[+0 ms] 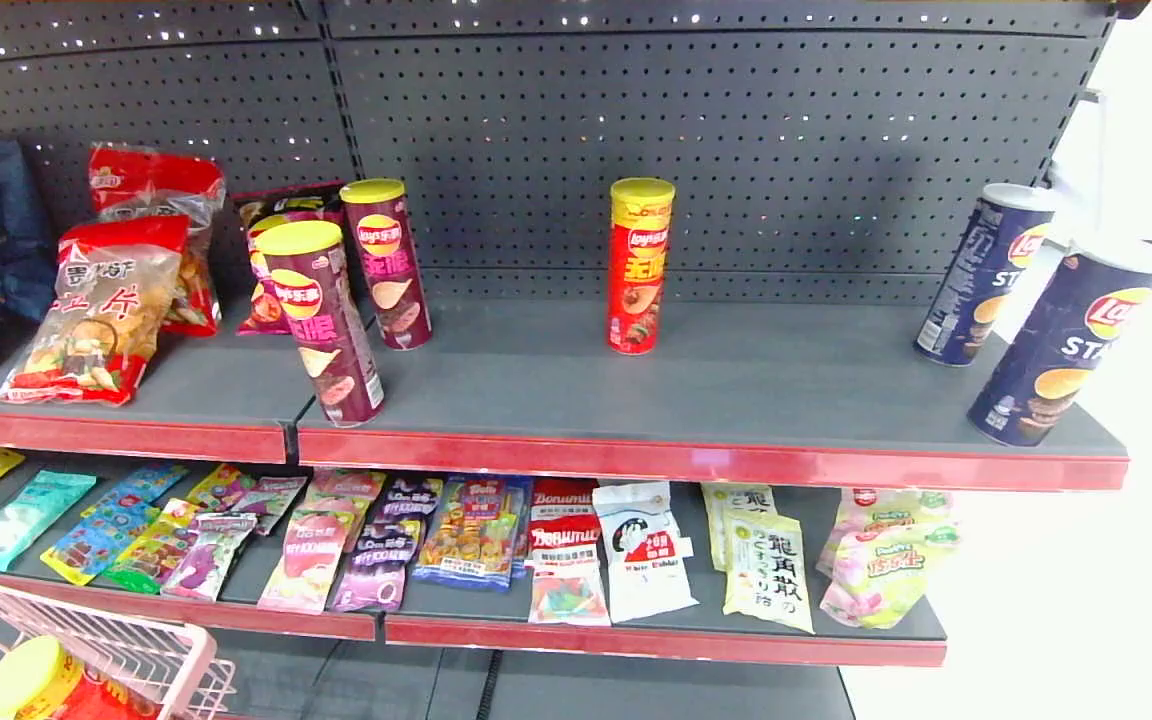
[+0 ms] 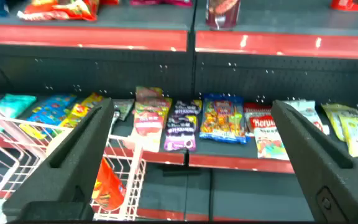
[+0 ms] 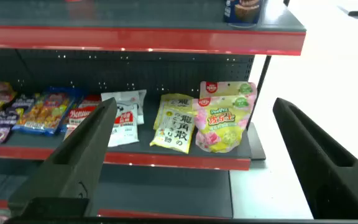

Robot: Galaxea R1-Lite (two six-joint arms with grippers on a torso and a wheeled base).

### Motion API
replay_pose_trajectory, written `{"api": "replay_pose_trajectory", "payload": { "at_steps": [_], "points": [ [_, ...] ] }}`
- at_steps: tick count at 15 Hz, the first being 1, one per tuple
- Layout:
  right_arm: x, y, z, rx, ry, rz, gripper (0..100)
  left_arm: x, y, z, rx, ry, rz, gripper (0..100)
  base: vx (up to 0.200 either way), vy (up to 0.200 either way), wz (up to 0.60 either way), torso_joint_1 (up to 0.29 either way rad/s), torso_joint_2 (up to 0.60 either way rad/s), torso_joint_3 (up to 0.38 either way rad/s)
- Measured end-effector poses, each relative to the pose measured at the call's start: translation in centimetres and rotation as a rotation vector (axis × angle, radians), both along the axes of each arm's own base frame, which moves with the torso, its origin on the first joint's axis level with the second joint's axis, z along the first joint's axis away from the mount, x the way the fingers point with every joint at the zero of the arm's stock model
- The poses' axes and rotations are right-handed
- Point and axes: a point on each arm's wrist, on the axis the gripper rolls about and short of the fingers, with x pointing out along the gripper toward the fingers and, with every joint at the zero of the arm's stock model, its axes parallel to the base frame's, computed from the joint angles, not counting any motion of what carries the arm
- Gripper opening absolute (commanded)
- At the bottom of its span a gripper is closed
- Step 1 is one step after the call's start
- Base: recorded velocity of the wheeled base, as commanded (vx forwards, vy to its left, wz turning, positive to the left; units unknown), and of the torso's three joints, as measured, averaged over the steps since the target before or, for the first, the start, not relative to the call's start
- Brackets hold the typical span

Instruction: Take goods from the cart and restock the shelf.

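Left gripper (image 2: 191, 111): jaws wide apart, holding nothing, near the pink cart (image 2: 126, 168) corner. Right gripper (image 3: 194, 107): jaws wide apart too, nothing held, facing snack bags (image 3: 222, 118) on the lower shelf. Red can (image 1: 31, 682), yellow lid, lies in the cart. Chip cans (image 1: 639, 265) stand on the upper shelf (image 1: 696, 462).

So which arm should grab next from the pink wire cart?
Left. The left gripper, open, faces the pink wire cart with its yellow-lidded red can; the right gripper faces the right end of the red-edged shelf.
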Motion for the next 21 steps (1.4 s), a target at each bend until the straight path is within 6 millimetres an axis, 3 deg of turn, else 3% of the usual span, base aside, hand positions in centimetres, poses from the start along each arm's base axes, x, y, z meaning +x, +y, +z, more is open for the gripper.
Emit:
{"api": "replay_pose_trajectory", "payload": {
  "at_steps": [10, 15, 21],
  "points": [
    [0.0, 0.0, -0.01, -0.001, 0.001, 0.001, 100, 0.0, 0.0, 0.01, 0.0, -0.001, 0.0, 100, 0.0, 0.0, 0.6, 0.002, 0.0, 0.003],
    [0.01, 0.0, -0.04, 0.003, 0.001, -0.001, 100, 0.0, 0.0, 0.02, 0.0, -0.001, 0.001, 100, 0.0, 0.0, 0.0, 0.0, 0.0, 0.0],
    [0.01, 0.0, -0.03, 0.006, 0.001, 0.0, 100, 0.0, 0.0, 0.01, 0.0, -0.001, 0.0, 100, 0.0, 0.0, 0.0, -0.139, 0.34, 0.194]
  ]
}}
